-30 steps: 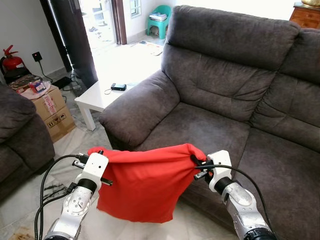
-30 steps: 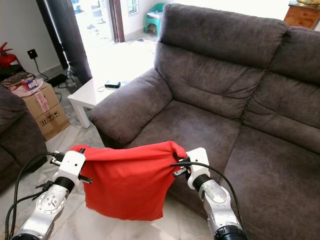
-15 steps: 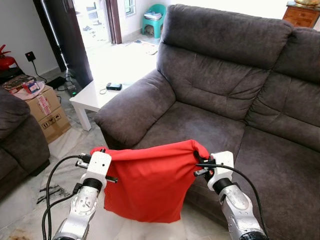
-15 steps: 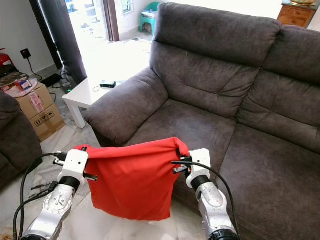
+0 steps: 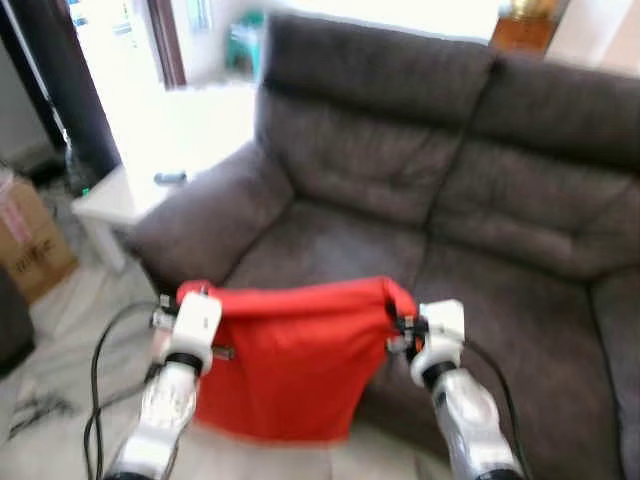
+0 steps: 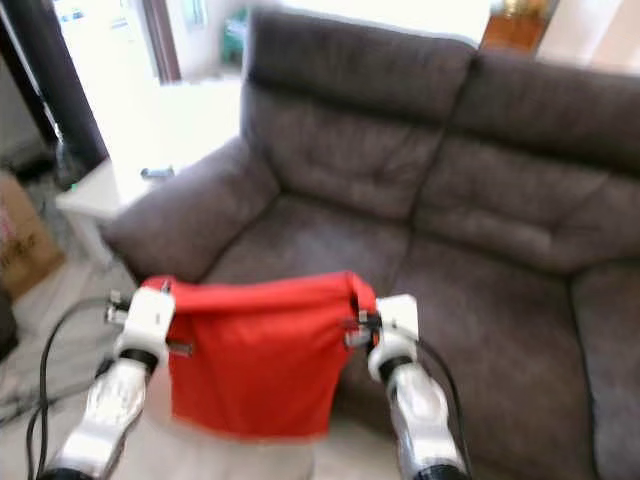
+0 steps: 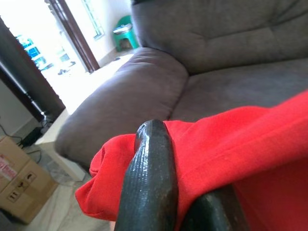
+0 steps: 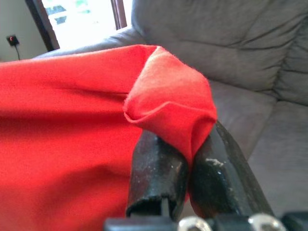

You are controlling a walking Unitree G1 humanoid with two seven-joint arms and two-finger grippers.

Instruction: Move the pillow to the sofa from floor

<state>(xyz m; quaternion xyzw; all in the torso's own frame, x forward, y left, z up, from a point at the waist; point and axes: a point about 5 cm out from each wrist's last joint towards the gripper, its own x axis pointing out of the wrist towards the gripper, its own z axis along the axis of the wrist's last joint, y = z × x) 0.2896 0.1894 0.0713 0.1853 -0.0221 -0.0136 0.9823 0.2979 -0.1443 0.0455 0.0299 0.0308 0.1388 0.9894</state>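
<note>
my left claw (image 5: 178, 300) and right claw (image 5: 402, 322) each clamp a top corner of the red pillow (image 5: 290, 365) — lifted off the floor, not yet on the sofa (image 5: 400, 190).

Motion is blurring both head views; the small dark object (image 5: 170, 178) sitting on the low white worktop (image 5: 115, 192) is staying unidentifiable.

Pillow (image 5: 285, 355) hanging before the sofa (image 5: 420, 210), white table (image 5: 110, 190) at its left
</note>
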